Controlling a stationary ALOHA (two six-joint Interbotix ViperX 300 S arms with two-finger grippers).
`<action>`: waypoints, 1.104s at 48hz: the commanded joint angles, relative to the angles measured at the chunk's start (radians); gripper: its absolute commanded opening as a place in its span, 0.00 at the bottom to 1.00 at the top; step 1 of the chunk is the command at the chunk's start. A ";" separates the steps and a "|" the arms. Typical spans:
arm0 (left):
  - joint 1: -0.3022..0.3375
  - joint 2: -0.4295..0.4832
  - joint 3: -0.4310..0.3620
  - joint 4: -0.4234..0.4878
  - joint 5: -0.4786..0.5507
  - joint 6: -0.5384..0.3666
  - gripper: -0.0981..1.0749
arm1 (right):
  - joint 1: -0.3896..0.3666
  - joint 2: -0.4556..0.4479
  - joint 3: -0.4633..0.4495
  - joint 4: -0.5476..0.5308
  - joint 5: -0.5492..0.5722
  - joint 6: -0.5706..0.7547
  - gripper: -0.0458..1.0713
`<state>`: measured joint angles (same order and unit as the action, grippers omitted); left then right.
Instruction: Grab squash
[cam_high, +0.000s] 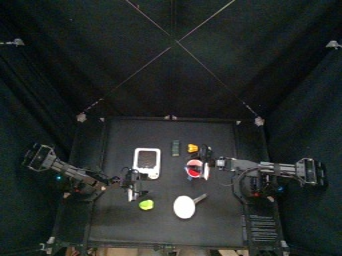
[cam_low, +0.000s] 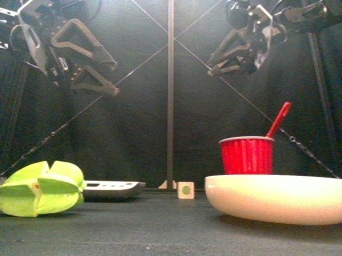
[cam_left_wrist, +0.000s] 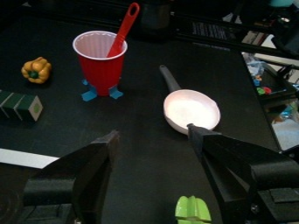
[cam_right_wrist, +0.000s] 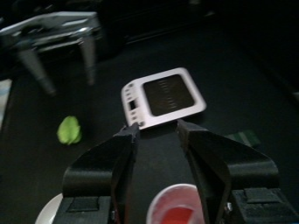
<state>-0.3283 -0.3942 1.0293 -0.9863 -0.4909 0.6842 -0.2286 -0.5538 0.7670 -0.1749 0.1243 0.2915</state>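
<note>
Squash (cam_left_wrist: 37, 69): ungrasped, on the worktop (cam_left_wrist: 140, 140) beyond the red cup (cam_left_wrist: 100, 61), well apart from both my grippers; the whole grab remains. Left gripper (cam_left_wrist: 153, 144): wide open, empty. Right gripper (cam_right_wrist: 156, 131): slightly parted, empty, above the cup. Cup holds a red spoon (cam_left_wrist: 124, 26). White ladle (cam_left_wrist: 191, 109): nothing visible inside.

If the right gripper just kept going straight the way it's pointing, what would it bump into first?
Probably the white device: it lies straight ahead between the open right gripper's jaws. How far off is hard to judge.
</note>
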 joint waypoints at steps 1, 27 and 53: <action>-0.002 0.000 -0.014 0.002 -0.008 0.002 0.91 | -0.097 -0.032 -0.032 -0.021 0.029 -0.008 0.75; -0.002 0.002 -0.009 0.005 -0.008 0.003 0.91 | -0.288 0.058 -0.270 -0.048 0.486 -0.112 0.89; -0.002 0.002 0.011 0.003 -0.003 0.002 0.91 | -0.428 0.301 -0.275 0.118 0.520 -0.503 0.96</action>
<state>-0.3283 -0.3927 1.0523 -0.9863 -0.4893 0.6857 -0.6427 -0.2700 0.5262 -0.1120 0.6274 -0.1626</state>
